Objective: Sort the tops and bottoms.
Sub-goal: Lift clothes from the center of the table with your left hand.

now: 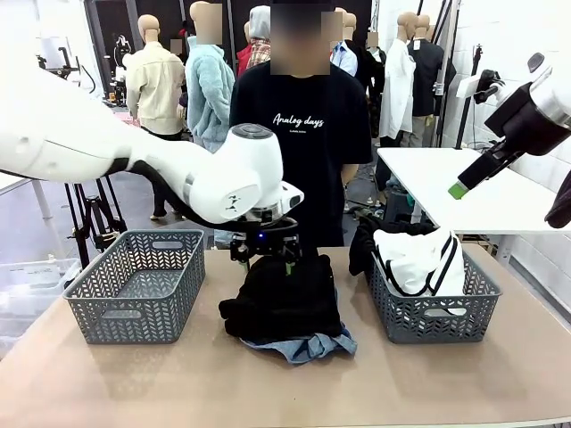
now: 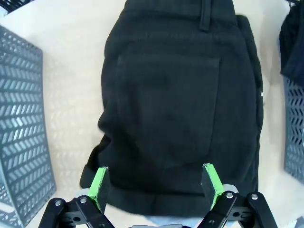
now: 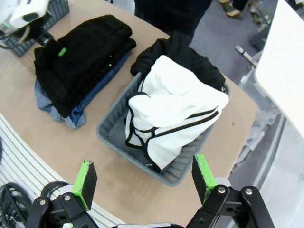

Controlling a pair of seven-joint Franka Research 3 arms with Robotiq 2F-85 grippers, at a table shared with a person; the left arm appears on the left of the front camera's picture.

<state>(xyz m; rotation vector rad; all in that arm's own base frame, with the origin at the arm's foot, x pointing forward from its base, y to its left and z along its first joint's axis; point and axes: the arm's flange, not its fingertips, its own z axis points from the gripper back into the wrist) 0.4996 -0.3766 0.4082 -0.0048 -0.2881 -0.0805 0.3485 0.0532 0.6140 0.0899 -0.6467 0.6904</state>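
A folded black garment (image 1: 284, 299) lies on top of a faded blue denim one (image 1: 308, 346) in the middle of the table. My left gripper (image 1: 268, 251) hovers open just above the pile's far edge. In the left wrist view its pads (image 2: 99, 186) straddle the black garment (image 2: 175, 95) without touching it. The right-hand grey basket (image 1: 433, 316) holds a white garment with black piping (image 1: 419, 259) and another black garment (image 1: 361, 245). My right gripper (image 1: 458, 189) hangs open high above that basket. The right wrist view looks down on the white garment (image 3: 171, 114) between its open fingers (image 3: 85, 183).
An empty grey basket (image 1: 134, 285) stands at the table's left. A person in a black printed T-shirt (image 1: 299, 134) stands at the far edge behind the pile. A white table (image 1: 473, 192) sits behind the right basket. Bare tabletop lies along the near edge.
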